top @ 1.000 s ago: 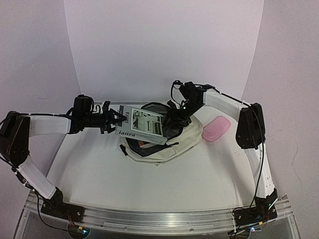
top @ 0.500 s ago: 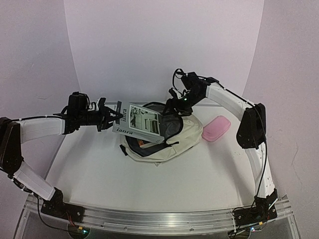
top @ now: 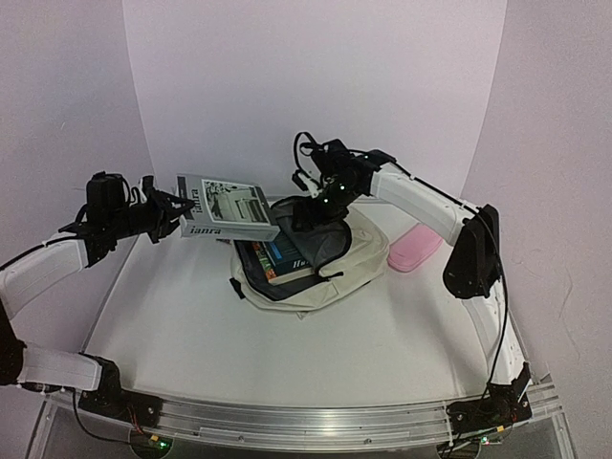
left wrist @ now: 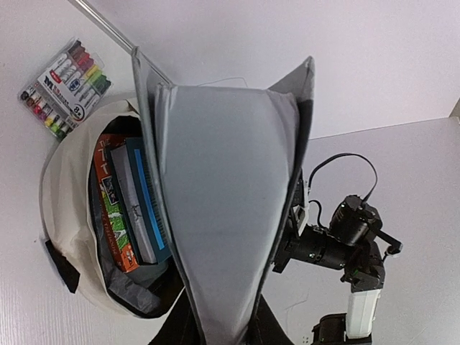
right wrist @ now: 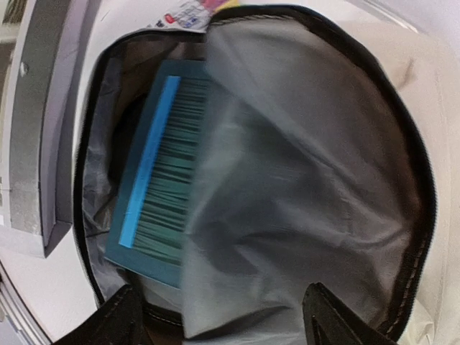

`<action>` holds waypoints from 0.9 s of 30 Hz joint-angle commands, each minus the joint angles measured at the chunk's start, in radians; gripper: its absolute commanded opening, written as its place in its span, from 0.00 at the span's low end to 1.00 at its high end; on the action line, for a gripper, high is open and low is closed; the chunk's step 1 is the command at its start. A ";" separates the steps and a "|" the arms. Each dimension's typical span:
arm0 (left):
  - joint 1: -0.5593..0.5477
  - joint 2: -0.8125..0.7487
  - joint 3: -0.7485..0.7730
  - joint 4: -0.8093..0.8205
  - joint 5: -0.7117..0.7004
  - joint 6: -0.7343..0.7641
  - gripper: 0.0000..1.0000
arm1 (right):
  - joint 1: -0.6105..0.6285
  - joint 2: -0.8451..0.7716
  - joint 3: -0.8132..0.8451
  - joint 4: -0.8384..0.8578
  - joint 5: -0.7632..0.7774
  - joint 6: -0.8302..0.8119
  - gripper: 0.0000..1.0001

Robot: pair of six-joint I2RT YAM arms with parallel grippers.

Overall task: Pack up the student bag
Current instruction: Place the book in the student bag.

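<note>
The cream student bag point(top: 352, 264) lies open at the back middle of the table, its grey lining point(right wrist: 302, 144) showing. Inside it lie a blue book point(right wrist: 162, 172) and an orange book point(left wrist: 111, 208). My left gripper point(top: 175, 216) is shut on a grey book point(top: 228, 208), held in the air to the left of the bag. In the left wrist view that book's plain cover point(left wrist: 223, 187) fills the middle, with the jaws closed on it at the bottom edge. My right gripper point(top: 308, 212) hangs open over the bag's mouth, its fingers point(right wrist: 108, 323) wide apart above a fold of lining.
A pink pencil case point(top: 413, 249) lies right of the bag. A pack of coloured markers point(left wrist: 66, 88) lies on the table left of the bag. The white backdrop rises close behind, and the metal rail point(top: 306, 421) runs along the near edge.
My left arm has swung left and up, carrying the grey book off the bag, so the books inside now show. The right gripper has moved left over the bag's mouth.
</note>
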 commanded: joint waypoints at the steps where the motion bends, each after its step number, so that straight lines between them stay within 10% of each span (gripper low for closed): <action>1: -0.001 -0.064 -0.035 -0.033 -0.043 -0.026 0.18 | 0.038 0.046 0.062 0.010 0.165 -0.046 0.71; 17: -0.001 -0.153 -0.097 -0.082 -0.026 -0.046 0.18 | 0.069 0.149 0.035 0.032 0.307 -0.116 0.53; 24: -0.001 -0.135 -0.086 -0.082 0.024 -0.021 0.17 | 0.073 0.104 0.064 0.032 0.308 -0.109 0.01; 27: -0.001 -0.115 -0.094 -0.057 0.059 -0.025 0.17 | 0.073 0.047 0.082 0.034 0.285 -0.101 0.00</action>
